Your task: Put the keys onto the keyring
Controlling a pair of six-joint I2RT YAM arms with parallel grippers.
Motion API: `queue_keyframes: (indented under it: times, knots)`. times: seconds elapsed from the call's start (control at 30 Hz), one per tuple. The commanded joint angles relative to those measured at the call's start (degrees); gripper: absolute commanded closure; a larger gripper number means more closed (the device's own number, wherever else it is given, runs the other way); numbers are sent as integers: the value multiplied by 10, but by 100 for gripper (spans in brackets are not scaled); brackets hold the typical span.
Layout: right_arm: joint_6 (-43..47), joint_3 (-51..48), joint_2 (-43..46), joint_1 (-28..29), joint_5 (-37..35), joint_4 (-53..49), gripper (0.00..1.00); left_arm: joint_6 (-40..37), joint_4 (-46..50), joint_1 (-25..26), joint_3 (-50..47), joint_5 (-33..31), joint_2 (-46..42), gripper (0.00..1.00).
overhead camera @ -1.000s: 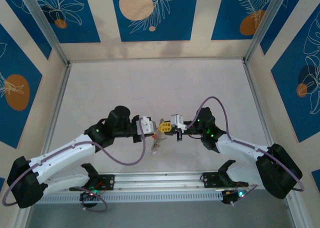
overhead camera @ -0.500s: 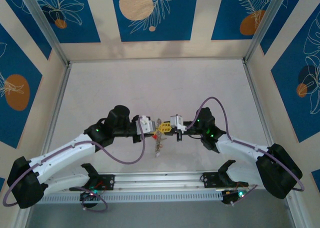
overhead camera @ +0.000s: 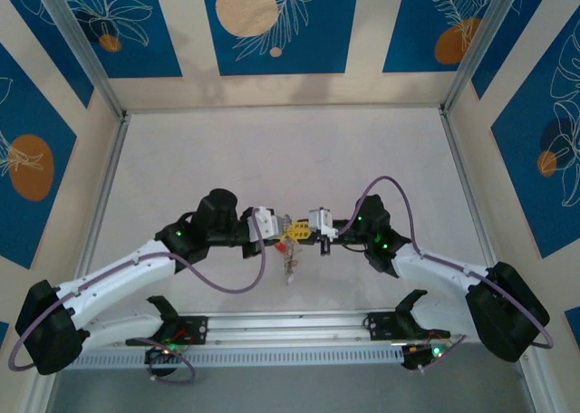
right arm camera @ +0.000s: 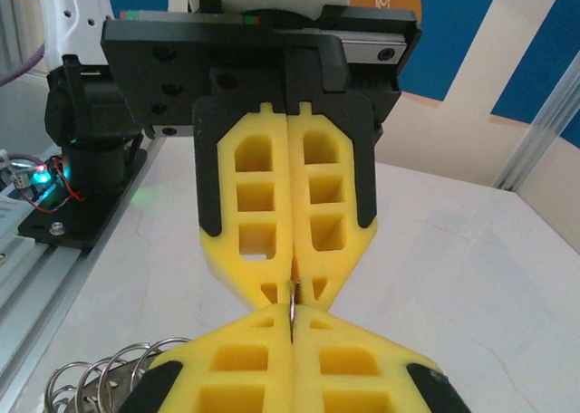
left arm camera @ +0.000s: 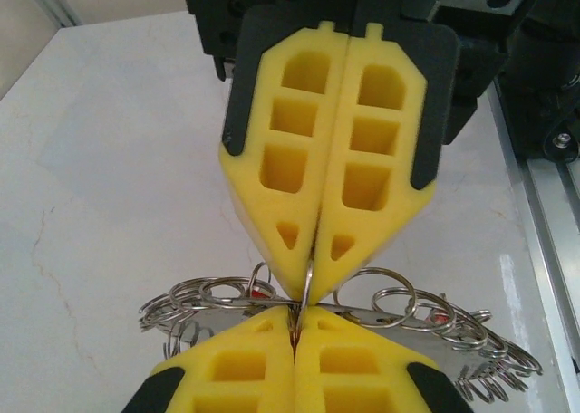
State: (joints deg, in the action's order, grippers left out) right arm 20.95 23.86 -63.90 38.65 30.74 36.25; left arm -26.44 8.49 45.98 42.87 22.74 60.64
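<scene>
My left gripper (overhead camera: pixel 280 232) and right gripper (overhead camera: pixel 304 231) meet tip to tip above the middle of the table. Each is shut on the same thin metal ring (left arm camera: pixel 309 282), which stands on edge between the yellow pads (left arm camera: pixel 245 363). The right wrist view shows its sliver (right arm camera: pixel 292 294) between both pairs of tips. Under the tips hangs the keyring (left arm camera: pixel 381 315), a flat silvery band strung with several small split rings (left arm camera: pixel 186 297). Red bits of keys (left arm camera: pixel 261 292) peek through them. From above, a red key (overhead camera: pixel 282 246) and the dangling bunch (overhead camera: pixel 290 266) hang below the grippers.
The white tabletop (overhead camera: pixel 290 159) is fenced by metal posts and patterned walls. An aluminium rail (overhead camera: pixel 290 327) with the arm bases runs along the near edge. More split rings (right arm camera: pixel 95 377) show at the lower left of the right wrist view.
The left jaws have closed a little tighter on the ring. The hanging bunch has shifted slightly to the right. The right arm has stayed put.
</scene>
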Motion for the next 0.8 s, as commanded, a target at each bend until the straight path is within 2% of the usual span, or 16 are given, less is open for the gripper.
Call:
queue_keyframes:
  times: [0.0, 0.1, 0.27, 0.53, 0.77]
  knots:
    - [41, 20, 15, 8, -29, -61, 86, -1, 80, -8, 72, -86, 10, 100]
    - [63, 35, 13, 14, -61, -105, 79, -31, 183, -2, 130, -122, 41, 100]
    - [72, 41, 5, 21, -96, -130, 76, -69, 261, 15, 175, -162, 47, 100]
    - [67, 48, -5, 41, -83, -122, 75, -122, 343, 25, 229, -150, 75, 100]
    - [-3, 57, -41, 39, -49, -55, 75, -158, 348, 27, 235, -117, 78, 100]
